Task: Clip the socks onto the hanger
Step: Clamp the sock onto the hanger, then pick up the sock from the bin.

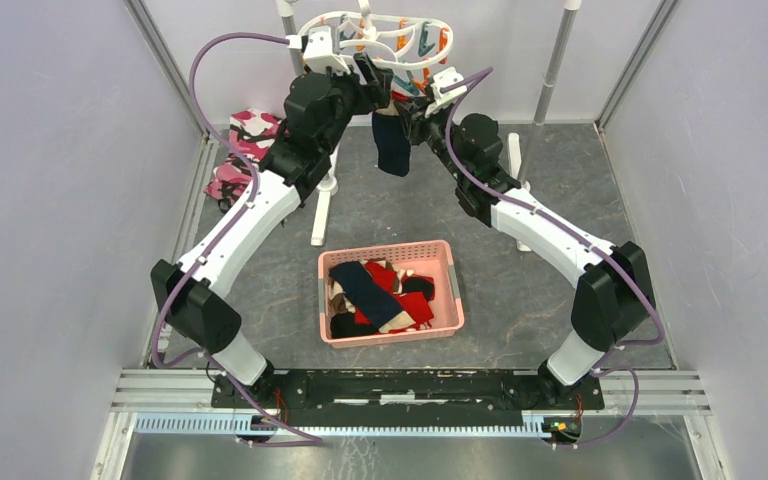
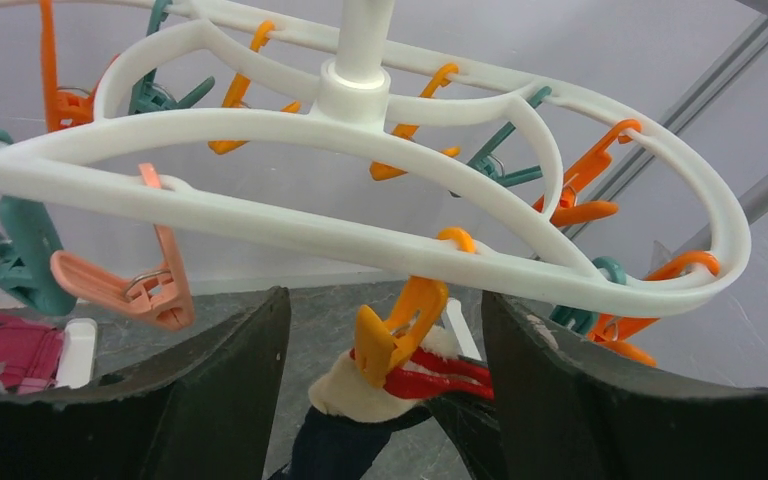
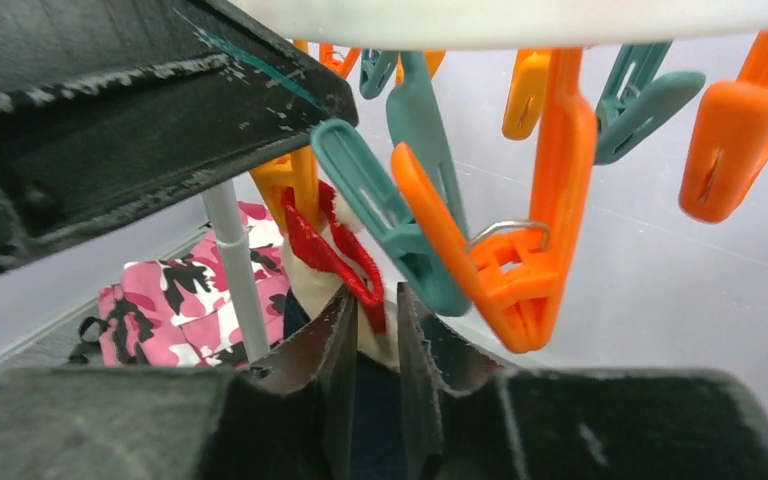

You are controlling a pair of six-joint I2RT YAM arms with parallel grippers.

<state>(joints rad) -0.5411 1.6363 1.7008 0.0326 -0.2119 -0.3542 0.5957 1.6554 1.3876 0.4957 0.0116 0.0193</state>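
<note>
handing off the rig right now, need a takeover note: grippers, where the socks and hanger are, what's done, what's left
Left gripper: open, jaws wide either side of the orange clip under the hanger, holding nothing.
Right gripper: jaws close together around the cuff of the navy sock, just below that clip; can't tell whether it grips.
Done: the navy sock hangs from the hanger, its red-and-cream cuff in the orange clip. It is the only one I can see clipped.
Left: the other socks lie in the pink basket. Probably back both arms off, then fetch the next one.
</note>
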